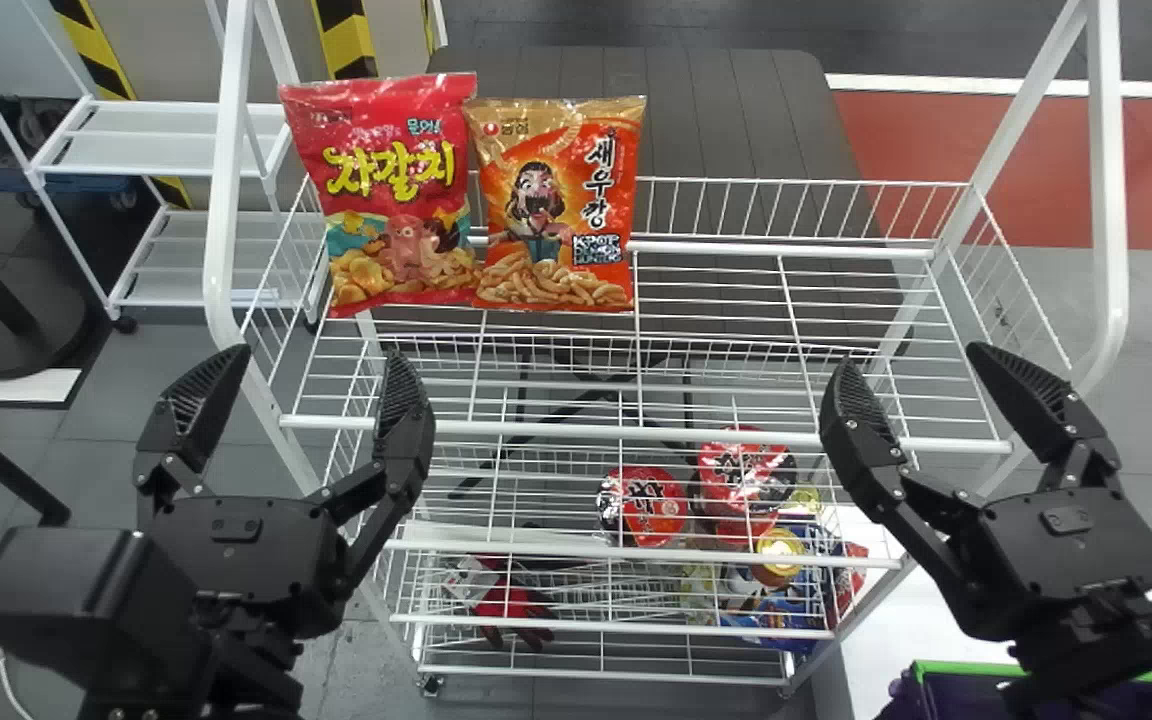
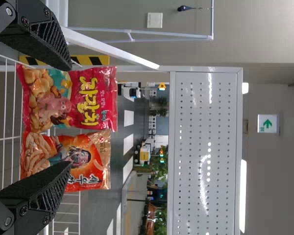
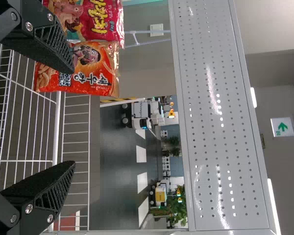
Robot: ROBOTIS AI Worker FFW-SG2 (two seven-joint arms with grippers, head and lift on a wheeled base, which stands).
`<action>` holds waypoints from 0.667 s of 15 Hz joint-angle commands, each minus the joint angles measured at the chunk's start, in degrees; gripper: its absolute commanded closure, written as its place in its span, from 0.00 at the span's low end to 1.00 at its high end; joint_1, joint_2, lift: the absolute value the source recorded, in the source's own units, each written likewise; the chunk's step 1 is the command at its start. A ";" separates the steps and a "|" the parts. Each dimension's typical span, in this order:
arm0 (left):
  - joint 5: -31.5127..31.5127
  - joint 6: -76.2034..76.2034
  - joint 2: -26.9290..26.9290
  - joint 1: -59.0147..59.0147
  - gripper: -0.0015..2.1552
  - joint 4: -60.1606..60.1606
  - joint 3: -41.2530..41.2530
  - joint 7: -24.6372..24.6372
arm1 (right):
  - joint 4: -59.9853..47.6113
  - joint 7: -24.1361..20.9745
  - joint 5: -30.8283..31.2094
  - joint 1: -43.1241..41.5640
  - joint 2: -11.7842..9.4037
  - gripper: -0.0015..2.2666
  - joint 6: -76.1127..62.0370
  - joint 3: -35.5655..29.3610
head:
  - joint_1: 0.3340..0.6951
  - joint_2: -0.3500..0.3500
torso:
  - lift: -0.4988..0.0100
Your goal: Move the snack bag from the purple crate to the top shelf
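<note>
In the head view a red snack bag [image 1: 391, 195] and an orange snack bag [image 1: 556, 200] stand side by side at the left of the top shelf [image 1: 736, 430]. My left gripper [image 1: 311, 385] is open in front of the shelf's left end, nothing between its fingers. My right gripper [image 1: 911, 385] is open at the right end, empty too. The purple crate [image 1: 996, 695] shows partly at the bottom right, its inside mostly hidden. In the left wrist view both bags lie beyond my open left gripper [image 2: 71, 115]; the right wrist view has my open right gripper [image 3: 73, 117].
Lower shelves hold red cups [image 1: 641, 505], packets and a red-and-black glove [image 1: 511, 605]. White posts [image 1: 1106, 200] rise at both ends of the rack. A perforated grey panel [image 3: 220, 122] stands beyond the bags in the right wrist view.
</note>
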 commanded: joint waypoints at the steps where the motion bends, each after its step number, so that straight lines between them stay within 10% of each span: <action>1: -0.09 -0.18 0.00 0.33 0.07 -0.33 -0.09 0.07 | -0.07 0.09 0.00 0.10 0.00 0.08 -0.01 0.00 | 1.00 0.50 | 0.98; 10: -0.79 -0.18 0.09 1.30 0.07 -1.38 -0.18 0.34 | -0.68 0.26 -0.26 0.63 -0.09 0.08 -0.19 0.00 | 1.00 0.50 | 0.98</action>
